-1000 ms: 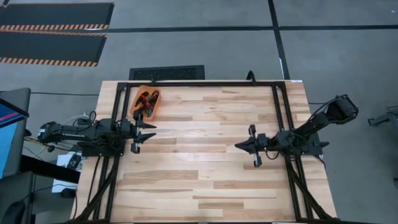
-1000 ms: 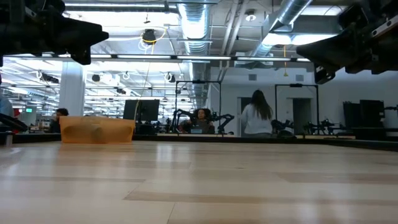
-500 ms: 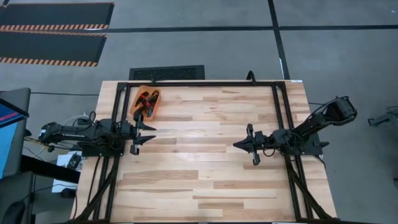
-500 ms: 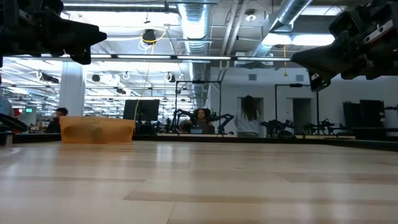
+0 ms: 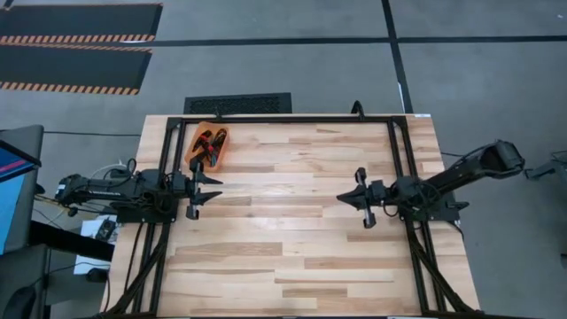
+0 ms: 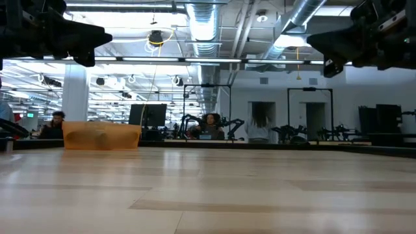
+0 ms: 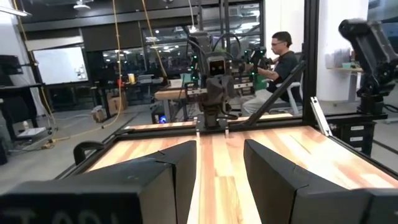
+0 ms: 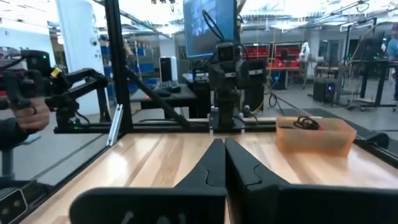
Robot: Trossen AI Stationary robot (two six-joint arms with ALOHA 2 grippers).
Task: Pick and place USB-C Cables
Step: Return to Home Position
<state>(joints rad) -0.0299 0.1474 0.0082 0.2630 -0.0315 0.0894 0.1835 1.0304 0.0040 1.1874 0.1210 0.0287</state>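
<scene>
Cables [image 5: 208, 143] in bin [image 8: 311, 142] (near left jaws).

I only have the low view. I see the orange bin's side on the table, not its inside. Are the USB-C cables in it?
Observer: Yes. From above, the USB-C cables lie piled inside the orange bin.
Operator: Any cable out on the wood?
Observer: None shows anywhere on the table in the high view.
Operator: Is either end effector carrying something?
Observer: No. The wrist views show the left end effector open with nothing between its fingers, and the right end effector shut on nothing.
</scene>
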